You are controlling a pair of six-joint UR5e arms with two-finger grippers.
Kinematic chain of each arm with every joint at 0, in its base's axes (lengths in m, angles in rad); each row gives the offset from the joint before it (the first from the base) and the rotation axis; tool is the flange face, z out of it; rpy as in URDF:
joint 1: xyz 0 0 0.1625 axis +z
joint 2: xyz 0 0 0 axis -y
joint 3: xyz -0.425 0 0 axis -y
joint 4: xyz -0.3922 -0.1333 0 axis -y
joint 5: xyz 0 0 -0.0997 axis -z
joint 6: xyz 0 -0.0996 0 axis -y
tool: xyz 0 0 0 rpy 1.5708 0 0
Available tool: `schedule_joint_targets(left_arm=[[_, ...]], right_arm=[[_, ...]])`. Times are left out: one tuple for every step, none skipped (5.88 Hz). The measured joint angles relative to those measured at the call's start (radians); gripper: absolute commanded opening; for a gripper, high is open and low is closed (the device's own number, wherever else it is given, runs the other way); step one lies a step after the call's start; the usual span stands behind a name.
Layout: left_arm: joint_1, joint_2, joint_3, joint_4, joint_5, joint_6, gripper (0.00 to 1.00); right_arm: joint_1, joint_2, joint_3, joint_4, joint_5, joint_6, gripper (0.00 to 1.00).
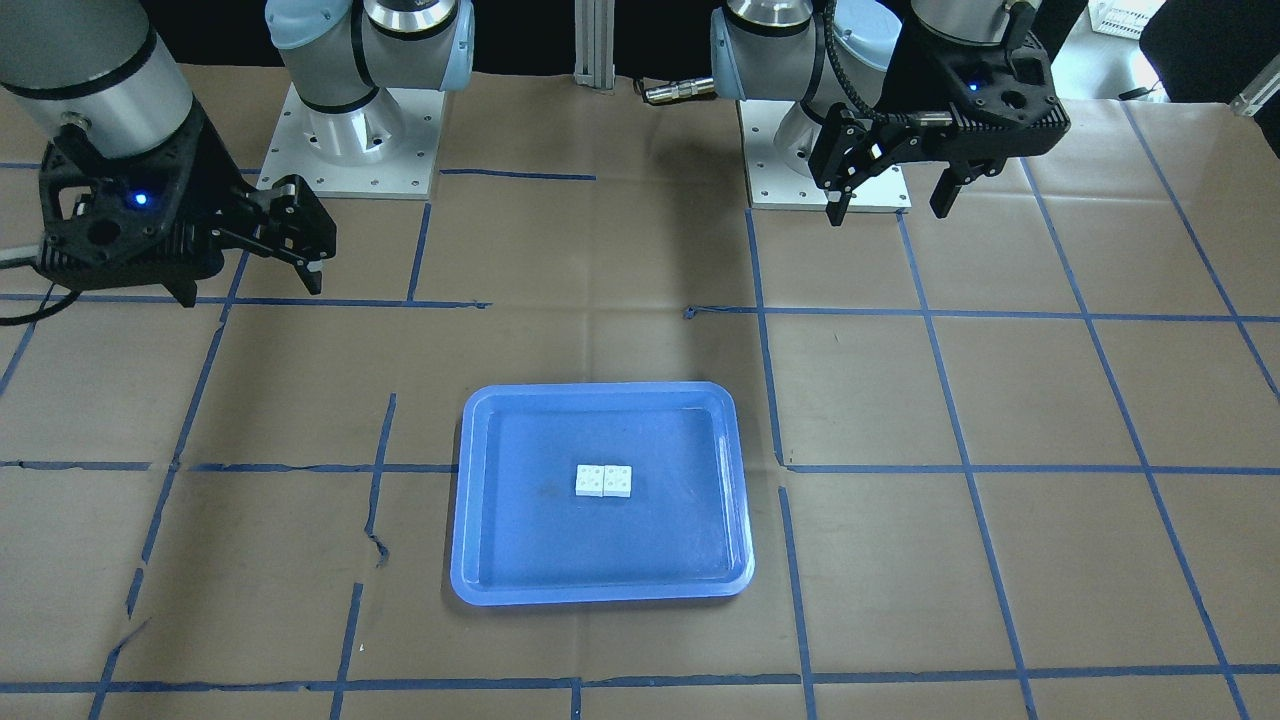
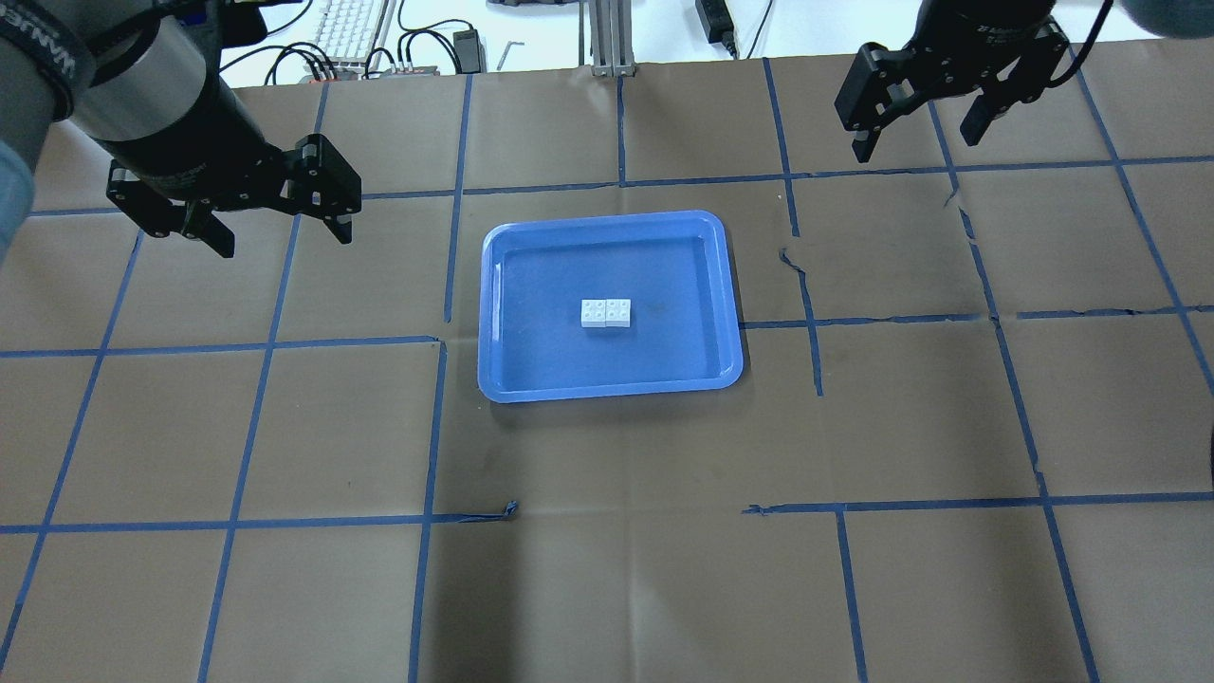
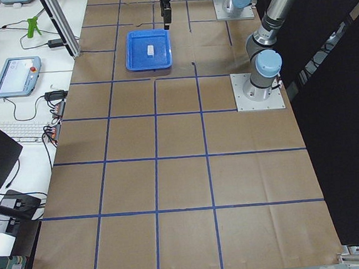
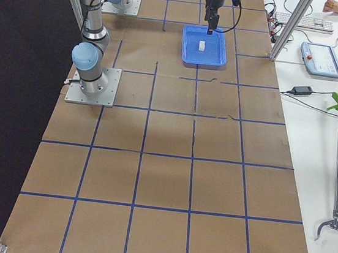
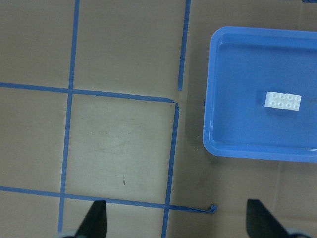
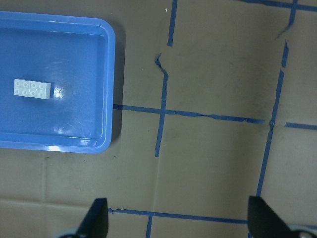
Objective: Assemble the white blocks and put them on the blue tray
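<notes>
Our left gripper (image 2: 283, 242) and right gripper (image 2: 915, 142), both wide and empty, flank the blue tray (image 2: 607, 391) from well apart, neither clearly nearer the white blocks (image 2: 606, 313), which lie touching mid-tray, their long axis running from arm to arm.

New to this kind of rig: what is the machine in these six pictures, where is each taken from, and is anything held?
These are two robot arms at a paper-covered table marked with blue tape lines. One picture faces the robot, one looks over its shoulders, two look from the table's ends, two come from wrist cameras. The blue tray lies mid-table, the white blocks in it side by side, touching. The left gripper and right gripper hang open off to its sides, holding nothing.
</notes>
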Motion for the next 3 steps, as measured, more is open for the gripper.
schedule_joint_targets(left_arm=[[0.0, 0.0, 0.0, 0.0, 0.0, 0.0, 0.99], [0.0, 0.0, 0.0, 0.0, 0.0, 0.0, 0.99], [0.0, 0.0, 0.0, 0.0, 0.001, 0.0, 0.99]], right_arm=[[0.008, -0.012, 0.006, 0.017, -0.001, 0.054, 1.0], [0.015, -0.014, 0.019, 0.021, 0.0, 0.073, 1.0], [0.017, -0.014, 0.036, 0.018, 0.0, 0.078, 1.0]])
